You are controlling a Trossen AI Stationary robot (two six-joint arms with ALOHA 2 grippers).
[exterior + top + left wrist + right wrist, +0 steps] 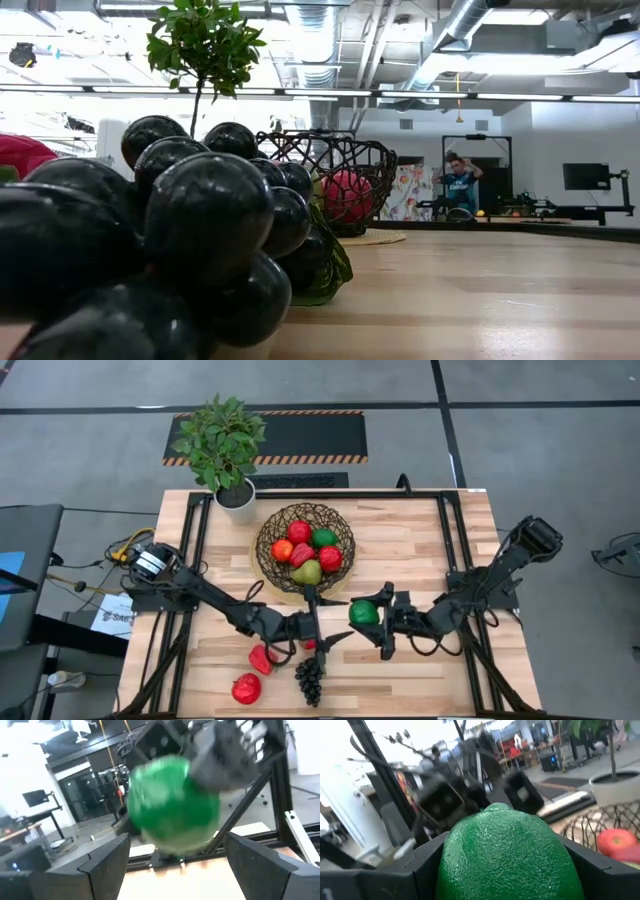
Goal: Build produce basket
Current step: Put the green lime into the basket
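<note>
High view is showing the right gripper (375, 617) clasping a green fruit (363, 612) between its fingers just beside the basket (268, 540), presumably carrying it there, while the left gripper (322, 641) is waiting half-open and empty nearby.

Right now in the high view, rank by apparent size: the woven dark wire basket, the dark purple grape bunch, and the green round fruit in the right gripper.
1. Woven dark wire basket, clearly largest.
2. Dark purple grape bunch.
3. Green round fruit, held by the right gripper; it sits closer to the camera, so ranks two and three are unsure.
</note>
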